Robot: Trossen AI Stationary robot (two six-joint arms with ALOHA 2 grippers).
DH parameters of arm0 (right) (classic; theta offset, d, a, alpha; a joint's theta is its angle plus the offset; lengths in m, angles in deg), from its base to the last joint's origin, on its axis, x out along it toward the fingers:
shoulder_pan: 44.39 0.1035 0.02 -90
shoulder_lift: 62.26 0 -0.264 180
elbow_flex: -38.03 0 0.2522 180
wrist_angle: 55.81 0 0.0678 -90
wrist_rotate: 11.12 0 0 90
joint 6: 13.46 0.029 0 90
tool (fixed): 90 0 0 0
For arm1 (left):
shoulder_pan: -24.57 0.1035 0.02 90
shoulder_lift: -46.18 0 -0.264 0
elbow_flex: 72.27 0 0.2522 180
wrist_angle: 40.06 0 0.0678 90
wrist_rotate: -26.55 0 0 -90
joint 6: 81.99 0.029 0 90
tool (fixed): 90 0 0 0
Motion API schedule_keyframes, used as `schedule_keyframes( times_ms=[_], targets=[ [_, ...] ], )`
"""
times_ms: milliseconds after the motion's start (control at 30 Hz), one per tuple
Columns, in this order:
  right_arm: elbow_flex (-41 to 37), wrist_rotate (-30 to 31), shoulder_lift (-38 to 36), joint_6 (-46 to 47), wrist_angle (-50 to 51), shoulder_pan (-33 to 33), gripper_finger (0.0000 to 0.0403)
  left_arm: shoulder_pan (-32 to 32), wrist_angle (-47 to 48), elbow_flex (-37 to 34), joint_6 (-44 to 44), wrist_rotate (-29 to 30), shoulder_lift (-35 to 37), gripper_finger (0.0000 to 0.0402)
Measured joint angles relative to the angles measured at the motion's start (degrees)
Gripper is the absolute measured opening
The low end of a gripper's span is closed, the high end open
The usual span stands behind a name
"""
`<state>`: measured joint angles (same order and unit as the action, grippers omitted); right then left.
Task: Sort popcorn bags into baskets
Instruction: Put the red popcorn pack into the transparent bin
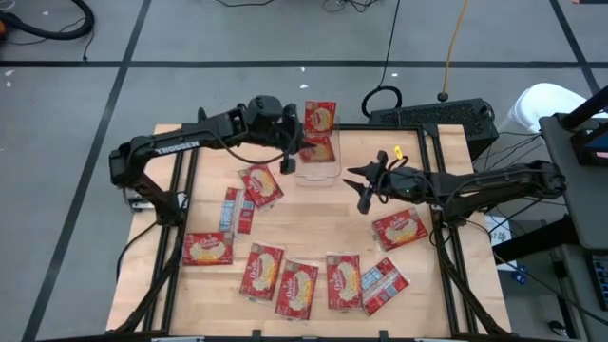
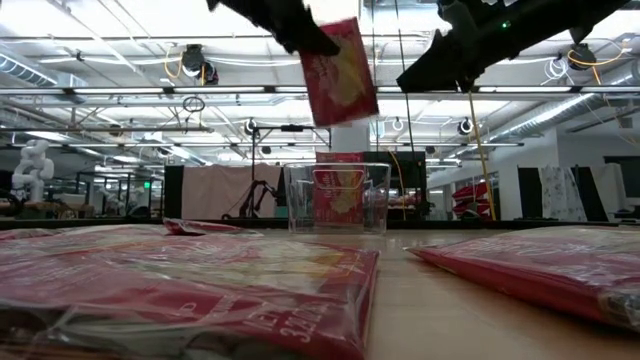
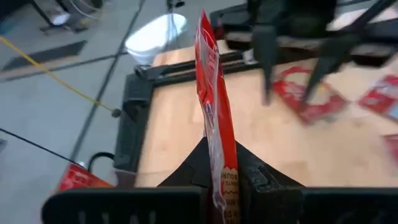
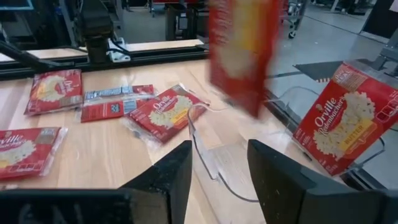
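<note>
the left gripper (image 3: 217, 174) pinches a flat red popcorn bag (image 2: 340, 72) upright, top middle, to drop into the clear plastic bin (image 2: 338, 198); the right gripper (image 4: 219, 168) gapes empty.

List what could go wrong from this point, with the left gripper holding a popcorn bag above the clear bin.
1. The left gripper pinches its popcorn bag by one edge only, so it could swing or slip before release.
2. The clear bin is barely wider than a bag and one already stands inside; a drop may catch the rim and fall out.
3. The right gripper, open, hovers close beside the bin; the arms could collide.
</note>
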<state>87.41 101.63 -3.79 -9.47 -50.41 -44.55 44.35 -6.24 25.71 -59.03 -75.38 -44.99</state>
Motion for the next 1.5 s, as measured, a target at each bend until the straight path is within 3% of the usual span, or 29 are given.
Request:
schedule_keyframes(
  times_ms=[600, 1133, 1500],
  targets=[
    [0.0, -0.1, 0.0, -2.1, 4.0, 0.0, 0.0151, 11.0, -9.9, -1.3, 4.9, 0.1, -11.1, 0.0033],
    [-0.1, -0.1, 0.0, -2.6, 3.8, 0.0, 0.0151, 13.2, -15.6, -1.3, 11.0, 2.0, -19.7, 0.0039],
    [-6.7, -0.1, -0.1, -3.3, -7.3, 0.0, 0.0151, 15.1, -16.0, -1.4, 11.7, 1.8, -20.9, 0.0039]
  ],
)
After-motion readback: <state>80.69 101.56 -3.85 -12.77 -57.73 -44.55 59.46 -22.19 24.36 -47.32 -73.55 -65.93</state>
